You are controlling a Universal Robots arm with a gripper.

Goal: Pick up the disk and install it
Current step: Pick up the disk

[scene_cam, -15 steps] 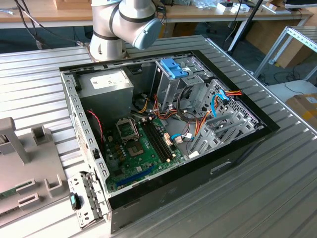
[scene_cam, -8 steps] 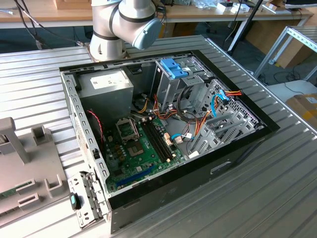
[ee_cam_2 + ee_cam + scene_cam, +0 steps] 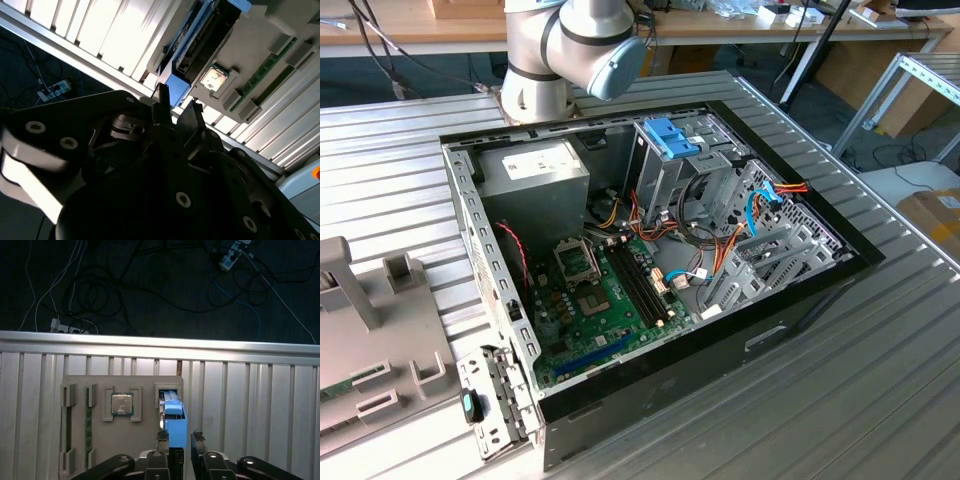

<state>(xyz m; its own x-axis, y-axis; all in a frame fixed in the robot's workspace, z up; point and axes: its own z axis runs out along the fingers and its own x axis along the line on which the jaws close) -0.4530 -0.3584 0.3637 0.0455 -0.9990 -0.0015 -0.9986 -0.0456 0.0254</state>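
The disk (image 3: 173, 409) stands edge-on in a slot of the fixture (image 3: 145, 440): faces hidden, one end masked by the gripper (image 3: 180, 436).

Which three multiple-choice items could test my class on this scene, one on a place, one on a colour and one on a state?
1. Where is the disk?
A. Standing in a slot of the grey fixture tray
B. In a drawer
C. On a chair

2. What colour are the disk's rails?
A. Red
B. Yellow
C. Light blue

3. How is the gripper?
A. Shut on a screwdriver
B. Open, with a fingertip on either side of the disk's rail
C. Shut on a cloth

Answers:
1 A: the first wrist view shows the disk upright in the tray's slot.
2 C: both wrist views show light-blue plastic.
3 B: a gap shows between one fingertip and the rail.
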